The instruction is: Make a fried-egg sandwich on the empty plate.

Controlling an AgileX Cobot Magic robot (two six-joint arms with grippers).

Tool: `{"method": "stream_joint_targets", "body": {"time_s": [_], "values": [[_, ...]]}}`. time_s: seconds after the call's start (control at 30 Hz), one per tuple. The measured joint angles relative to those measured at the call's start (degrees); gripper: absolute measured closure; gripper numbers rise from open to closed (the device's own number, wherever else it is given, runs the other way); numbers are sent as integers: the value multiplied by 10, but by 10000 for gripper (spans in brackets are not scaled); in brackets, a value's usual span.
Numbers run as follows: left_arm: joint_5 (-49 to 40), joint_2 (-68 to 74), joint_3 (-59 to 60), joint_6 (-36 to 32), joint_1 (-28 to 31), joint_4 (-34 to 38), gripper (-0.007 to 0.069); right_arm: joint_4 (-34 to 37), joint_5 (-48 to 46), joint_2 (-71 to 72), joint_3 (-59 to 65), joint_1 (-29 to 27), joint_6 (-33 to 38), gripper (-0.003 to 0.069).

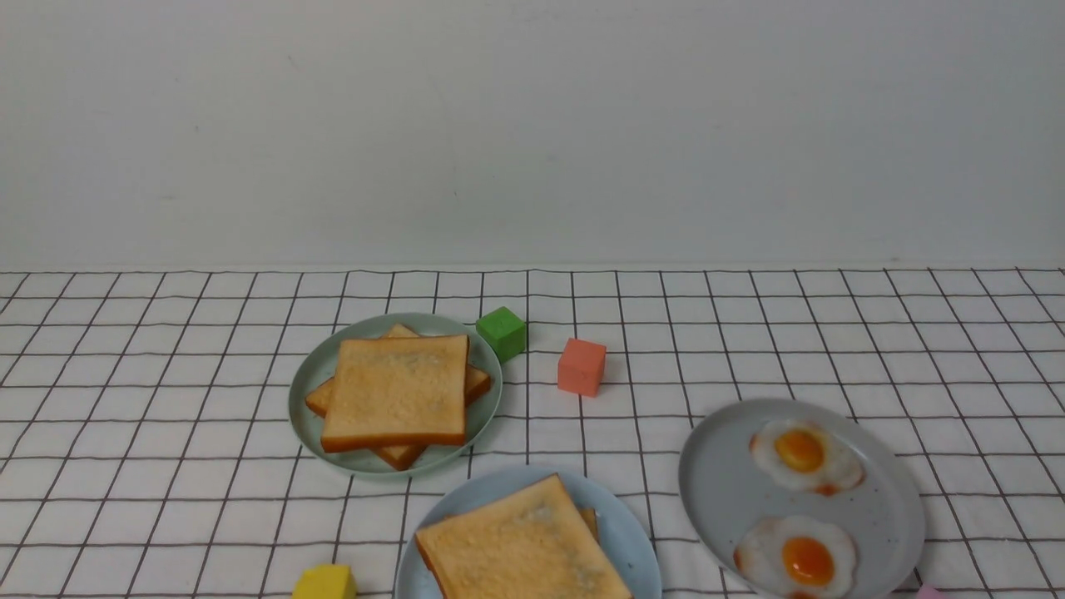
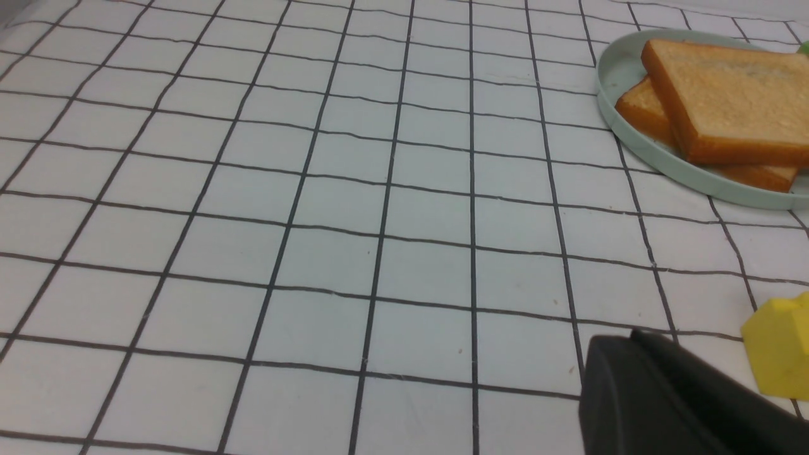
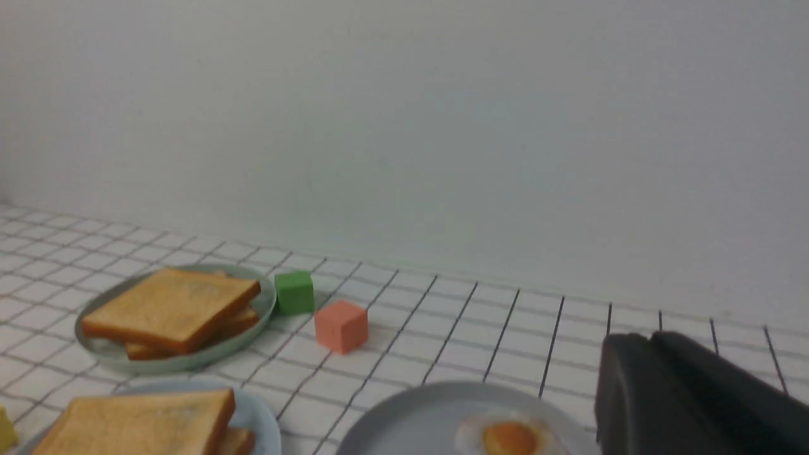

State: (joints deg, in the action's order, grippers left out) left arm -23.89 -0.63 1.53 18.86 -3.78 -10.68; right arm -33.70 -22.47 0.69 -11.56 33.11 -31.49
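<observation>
The front view shows three plates on the checked cloth: a green plate with two stacked toast slices, a blue plate nearest the camera with a sandwich whose top slice hides most of what lies below, only a corner of the lower slice peeping out, and a grey plate with two fried eggs. Three blocks are clear, a green block, an orange block and a yellow block cut by the lower edge; a pink scrap at the lower right corner is too small to name. No arm appears here. In the left wrist view the left gripper shows as one dark mass, closed and holding nothing, near the yellow block, with the green plate cut off at the edge. In the right wrist view the right gripper is a blurred dark shape beside the grey plate; its jaws look nearly together and empty, and only one egg shows.
</observation>
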Motion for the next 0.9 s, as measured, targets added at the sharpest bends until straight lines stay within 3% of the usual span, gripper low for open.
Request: {"method": "stream_joint_targets", "body": {"time_s": [0.13, 0.4, 0.63, 0.9], "values": [[0, 0, 0, 0, 0, 0, 603, 86, -49, 0, 0, -22, 73, 598], [0, 0, 0, 0, 0, 0, 596, 243, -37, 0, 32, -186, 196, 588], [0, 0, 0, 0, 0, 0, 594, 290, 4, 0, 121, -265, 218, 575], [1, 0, 0, 0, 0, 0, 585, 329, 1, 0, 125, -323, 224, 565]]}}
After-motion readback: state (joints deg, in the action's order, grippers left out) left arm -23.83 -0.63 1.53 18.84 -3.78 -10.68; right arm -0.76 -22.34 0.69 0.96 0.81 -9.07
